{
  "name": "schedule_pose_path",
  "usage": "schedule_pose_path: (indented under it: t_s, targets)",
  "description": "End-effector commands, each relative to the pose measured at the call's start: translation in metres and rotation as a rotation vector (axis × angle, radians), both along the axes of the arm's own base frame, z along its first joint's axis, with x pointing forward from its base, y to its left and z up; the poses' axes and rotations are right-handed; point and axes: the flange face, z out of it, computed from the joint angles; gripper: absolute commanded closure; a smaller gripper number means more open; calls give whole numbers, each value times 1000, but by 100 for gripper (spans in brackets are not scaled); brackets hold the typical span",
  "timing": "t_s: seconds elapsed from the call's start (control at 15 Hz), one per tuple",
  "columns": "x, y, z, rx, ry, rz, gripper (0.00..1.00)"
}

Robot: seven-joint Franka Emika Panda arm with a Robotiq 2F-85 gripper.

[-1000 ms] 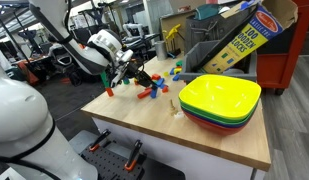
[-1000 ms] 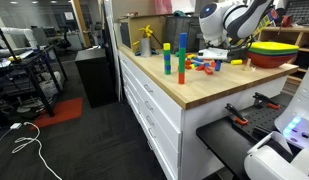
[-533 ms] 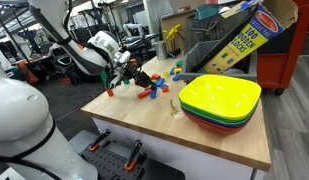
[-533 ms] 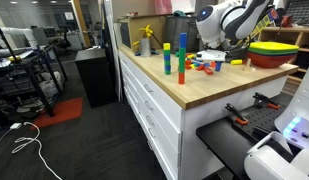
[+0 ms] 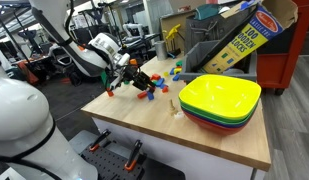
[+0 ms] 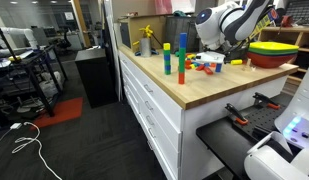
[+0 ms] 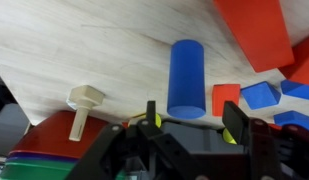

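In the wrist view my gripper (image 7: pixel 191 120) comes in from the bottom, open, its two black fingers (image 7: pixel 149 115) standing apart. A blue cylinder (image 7: pixel 186 78) stands upright on the wooden table (image 7: pixel 114 60), just ahead of the gap between the fingers and touched by neither. A small red cube (image 7: pixel 225 98) and blue blocks (image 7: pixel 262 93) lie right of it, a large red block (image 7: pixel 259 30) beyond. In both exterior views the gripper (image 5: pixel 137 78) (image 6: pixel 208 52) hangs low over a scatter of coloured blocks (image 5: pixel 152 88).
A stack of coloured bowls (image 5: pixel 219 100) (image 6: pixel 274 48) stands on the table close by. A wooden peg (image 7: pixel 82 105) lies left of the cylinder. Two thin block towers (image 6: pixel 181 55) rise near the table's edge. A block box (image 5: pixel 249 35) stands behind.
The jaws have opened wider, leaving the blue cylinder standing on the table. The arm has hardly moved.
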Motion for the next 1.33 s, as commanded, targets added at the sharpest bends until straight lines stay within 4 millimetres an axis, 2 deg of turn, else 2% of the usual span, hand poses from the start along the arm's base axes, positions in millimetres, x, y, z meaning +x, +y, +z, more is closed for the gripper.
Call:
schedule_pose_path:
  t_s: [0.0,0.4,0.93,1.0,1.13,1.27]
  targets:
    - [-1,1,1,7,-11,-22,1]
    - [2,-5,19,288,14,47,0]
    - [9,-56,56,447,118,34,0]
    - [9,-57,58,483,139,54,0]
    - [8,-44,52,571,193,116,0]
    - [6,-35,60,667,234,177,0]
